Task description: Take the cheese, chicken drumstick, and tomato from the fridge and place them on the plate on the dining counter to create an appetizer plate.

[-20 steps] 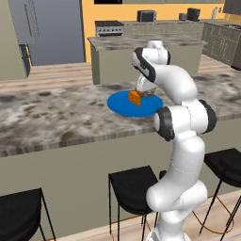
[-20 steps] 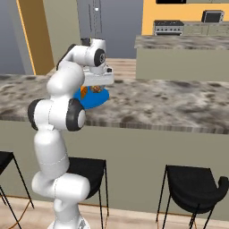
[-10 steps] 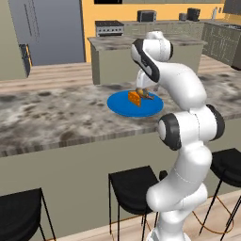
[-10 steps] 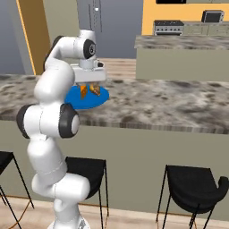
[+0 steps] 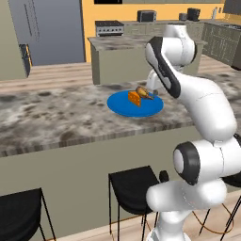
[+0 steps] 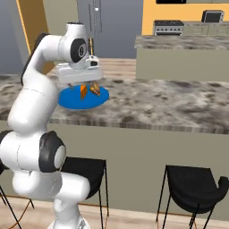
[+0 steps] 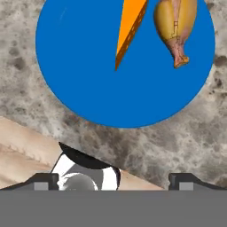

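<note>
Blue and flat, the plate [image 5: 122,106] sits on the marble worktop [image 5: 52,115] of the dining counter, and you already have two of the three items on it: the cheese [image 5: 135,99] and the chicken drumstick [image 5: 143,92], lying just beside each other toward the plate's far half. In the hand view the cheese wedge [image 7: 129,30] points its thin tip down toward the plate's middle, with the drumstick [image 7: 175,24] next to it, bone end toward you. No tomato shows on the plate, so I judge that one is left to fetch from the fridge [image 5: 47,30], which stands well apart across the floor.

Your fingers [image 7: 112,181] hang wide apart above the near rim of the plate, holding nothing.

Expect the tomato to be light, round and smooth: it will likely roll and could squirt out of a pinch. Take it across its widest part, squarely, and close gently, since it is probably soft. Set it on the bare near half of the plate, where there is ample room.

Watch the arm's elbow as you pull away: the two foods are loose and a brush could knock them off. Black stools [image 5: 134,188] stand under the counter edge by the base, and the island [image 5: 127,56] lies between you and the back wall.
</note>
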Tool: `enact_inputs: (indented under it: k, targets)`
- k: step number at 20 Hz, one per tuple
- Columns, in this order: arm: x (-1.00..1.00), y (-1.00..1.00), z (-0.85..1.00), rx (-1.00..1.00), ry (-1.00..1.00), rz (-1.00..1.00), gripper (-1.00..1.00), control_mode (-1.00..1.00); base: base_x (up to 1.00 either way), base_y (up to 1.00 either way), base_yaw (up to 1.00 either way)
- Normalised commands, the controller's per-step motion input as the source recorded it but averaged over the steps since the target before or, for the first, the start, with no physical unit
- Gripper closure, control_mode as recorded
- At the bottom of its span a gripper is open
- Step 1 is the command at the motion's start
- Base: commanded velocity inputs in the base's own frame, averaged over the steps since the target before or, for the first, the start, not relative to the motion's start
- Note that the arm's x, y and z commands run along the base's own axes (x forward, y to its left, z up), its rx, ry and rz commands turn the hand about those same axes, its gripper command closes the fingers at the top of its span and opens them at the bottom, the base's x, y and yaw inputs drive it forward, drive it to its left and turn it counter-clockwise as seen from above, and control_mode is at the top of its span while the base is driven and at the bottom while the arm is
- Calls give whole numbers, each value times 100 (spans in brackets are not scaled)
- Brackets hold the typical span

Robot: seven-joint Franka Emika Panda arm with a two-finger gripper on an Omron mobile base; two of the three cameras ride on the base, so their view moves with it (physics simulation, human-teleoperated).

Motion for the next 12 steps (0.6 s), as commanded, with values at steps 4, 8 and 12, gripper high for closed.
enact_inputs:
  k: [4, 8, 12]
  targets:
    - [-100, 0, 9, 0, -46, -12, -100, -100, 0, 0, 0]
    - [-100, -9, 1, 0, -44, -12, -100, -100, 0, 0, 0]
    - [-71, -38, 11, 3, -12, -12, -100, 100, -18, -23, -5]
